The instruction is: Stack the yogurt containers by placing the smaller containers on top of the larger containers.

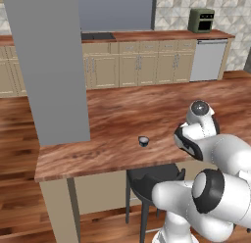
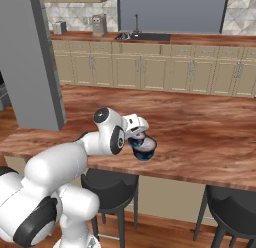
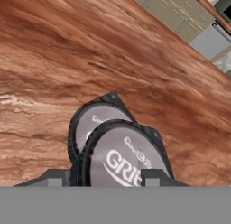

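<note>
In the hand view a yogurt container (image 3: 122,159) with a pale printed lid sits between my two dark fingertips (image 3: 53,178), which close in on its sides. Partly behind it is a second dark cup (image 3: 95,123) with a pale lid, on the wooden counter (image 3: 54,47). In the right base view my gripper (image 2: 140,138) is down at a wide dark blue cup (image 2: 145,150) near the counter's front edge. I cannot tell whether the gripped cup rests on the other or beside it. A tiny dark cup (image 1: 143,141) stands alone further left on the counter.
A grey pillar (image 1: 49,65) rises from the counter's left end. Dark bar stools (image 2: 107,184) (image 2: 231,207) stand below the front edge. Cabinets, a sink (image 2: 142,36) and a dishwasher (image 1: 208,59) line the far wall.
</note>
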Controlling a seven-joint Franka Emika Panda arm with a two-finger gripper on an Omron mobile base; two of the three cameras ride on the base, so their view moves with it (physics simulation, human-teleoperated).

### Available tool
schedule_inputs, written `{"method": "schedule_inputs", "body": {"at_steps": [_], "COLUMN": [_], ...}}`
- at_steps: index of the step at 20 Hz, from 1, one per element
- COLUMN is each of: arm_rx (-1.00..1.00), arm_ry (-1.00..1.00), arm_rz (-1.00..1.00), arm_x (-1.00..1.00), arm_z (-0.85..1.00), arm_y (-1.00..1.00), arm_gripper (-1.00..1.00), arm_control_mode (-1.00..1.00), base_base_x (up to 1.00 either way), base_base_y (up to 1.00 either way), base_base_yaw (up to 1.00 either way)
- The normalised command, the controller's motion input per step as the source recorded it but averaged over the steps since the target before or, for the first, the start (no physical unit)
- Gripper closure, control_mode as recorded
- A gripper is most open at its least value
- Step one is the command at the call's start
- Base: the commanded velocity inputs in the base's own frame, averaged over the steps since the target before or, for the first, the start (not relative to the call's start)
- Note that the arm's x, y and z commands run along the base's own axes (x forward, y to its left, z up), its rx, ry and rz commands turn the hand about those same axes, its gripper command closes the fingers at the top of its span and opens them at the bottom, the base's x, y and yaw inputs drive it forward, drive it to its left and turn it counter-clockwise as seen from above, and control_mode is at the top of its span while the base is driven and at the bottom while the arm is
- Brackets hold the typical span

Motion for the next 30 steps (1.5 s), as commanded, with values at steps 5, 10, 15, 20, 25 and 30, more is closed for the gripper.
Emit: {"method": "schedule_inputs", "body": {"at_steps": [5, 10, 15, 20, 25, 30], "arm_rx": [0.00, 0.00, 0.00, 0.00, 0.00, 0.00], "arm_ry": [0.00, 0.00, 0.00, 0.00, 0.00, -0.03], "arm_rz": [0.00, 0.00, 0.00, 0.00, 0.00, 0.00], "arm_x": [0.00, 0.04, 0.06, 0.05, 0.04, 0.11], "arm_z": [-0.11, -0.16, -0.15, -0.13, -0.10, -0.01], "arm_y": [-0.05, 0.00, 0.00, 0.00, 0.00, 0.00], "arm_gripper": [1.00, 1.00, 1.00, 1.00, 1.00, 1.00], "arm_control_mode": [-1.00, -1.00, -1.00, -1.00, -1.00, -1.00], "base_base_x": [0.00, 0.00, 0.00, 0.00, 0.00, 0.00], "base_base_y": [0.00, 0.00, 0.00, 0.00, 0.00, 0.00], "base_base_yaw": [0.00, 0.00, 0.00, 0.00, 0.00, 0.00]}}
